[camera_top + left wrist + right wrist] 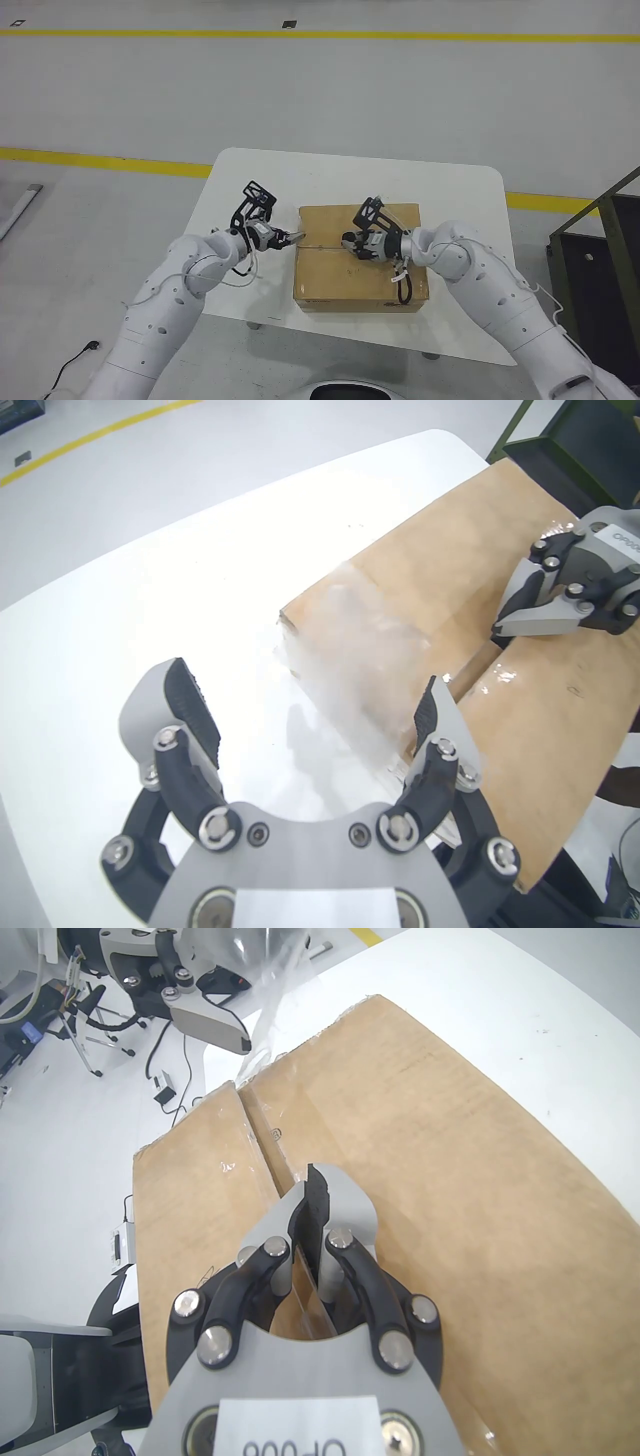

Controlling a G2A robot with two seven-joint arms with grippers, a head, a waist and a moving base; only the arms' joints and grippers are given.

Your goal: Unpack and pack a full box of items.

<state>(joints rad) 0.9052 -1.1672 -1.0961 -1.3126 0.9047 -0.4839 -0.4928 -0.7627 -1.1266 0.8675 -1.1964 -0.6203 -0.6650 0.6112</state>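
Observation:
A brown cardboard box (345, 275) lies on the white table (350, 170), its two top flaps closed along a middle seam (260, 1133). My left gripper (305, 710) is open at the box's left end, level with the seam. A loose strip of clear tape (350, 650) rises from that end between its fingers; in the right wrist view the tape (277, 983) stands up beside the left gripper's finger (210, 1025). My right gripper (312, 1188) is shut, its tips down on the seam near the middle of the box top (347, 242). Nothing shows between its pads.
A dark green metal frame (590, 260) stands off the table's right side. Bare table lies behind and to the left of the box. Cables and small equipment (162, 1085) sit on the floor past the table's front edge.

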